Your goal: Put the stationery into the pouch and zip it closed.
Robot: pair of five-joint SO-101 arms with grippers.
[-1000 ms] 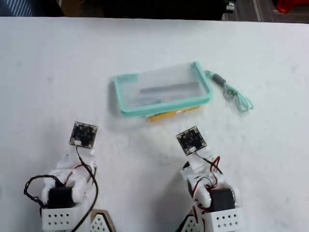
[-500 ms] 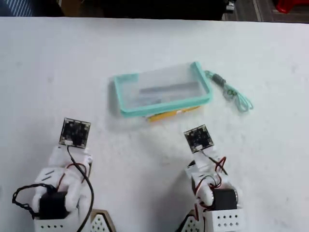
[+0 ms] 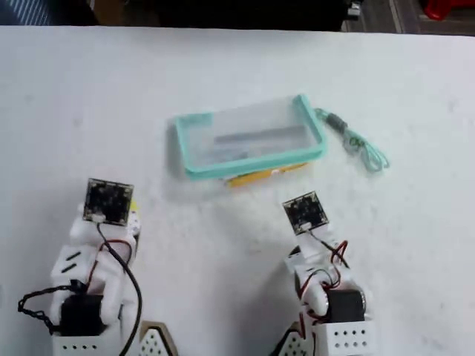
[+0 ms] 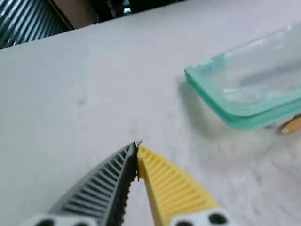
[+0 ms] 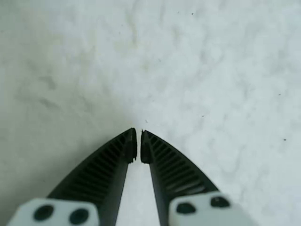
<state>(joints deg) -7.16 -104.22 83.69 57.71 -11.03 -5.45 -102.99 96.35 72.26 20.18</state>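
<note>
A clear pouch point(image 3: 249, 142) with a teal rim lies flat at the table's middle, with grey stationery inside. A yellow pencil point(image 3: 263, 176) pokes out under its near edge, seen too as an orange tip point(image 4: 292, 125) in the left wrist view. A teal cord point(image 3: 356, 144) trails from its right end. The pouch corner point(image 4: 240, 96) shows ahead of my left gripper point(image 4: 137, 147), which is shut and empty, well short of the pouch. My right gripper point(image 5: 137, 134) is shut over bare table. Both arms sit near the front edge, the left arm point(image 3: 100, 245) and the right arm point(image 3: 319, 267).
The white table point(image 3: 82, 104) spreads wide around the pouch. Dark room clutter lines the far edge point(image 3: 223, 11).
The left arm pulled back toward the front left over the second. The right arm shifted slightly to the right early on and then held still. The pouch stayed put.
</note>
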